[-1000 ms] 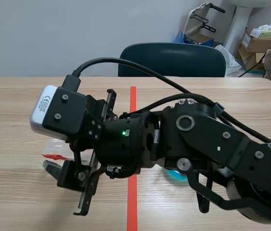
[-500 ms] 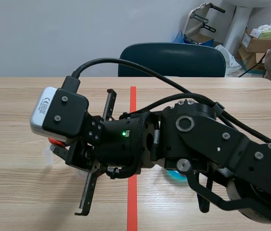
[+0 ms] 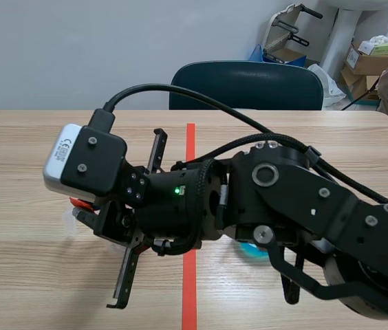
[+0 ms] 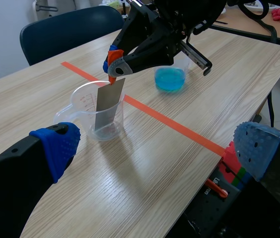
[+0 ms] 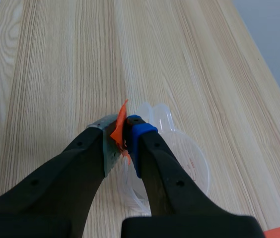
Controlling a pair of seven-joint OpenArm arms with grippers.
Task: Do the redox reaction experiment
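A clear measuring beaker (image 4: 80, 111) stands on the wooden table just ahead of my left gripper (image 4: 157, 146), which is open with nothing between its blue pads. A grey metal strip (image 4: 107, 101) with an orange tab (image 4: 112, 58) stands with its lower end inside the beaker. My right gripper (image 4: 113, 63) is shut on that tab from above. In the right wrist view the right gripper (image 5: 123, 133) pinches the orange tab (image 5: 119, 130) directly over the beaker (image 5: 192, 161). In the scene view the right arm reaches across to the left, and its gripper (image 3: 87, 212) hides most of the beaker.
A clear cup of blue liquid (image 4: 170, 79) sits beyond the orange tape line (image 4: 170, 121), under the right arm; a sliver of the cup (image 3: 252, 249) shows in the scene view. A dark blue chair (image 3: 249, 86) stands behind the table. The table edge (image 4: 179, 213) runs close to my left gripper.
The right gripper closed on the strip's tab during the first half second. Since then it has held still.
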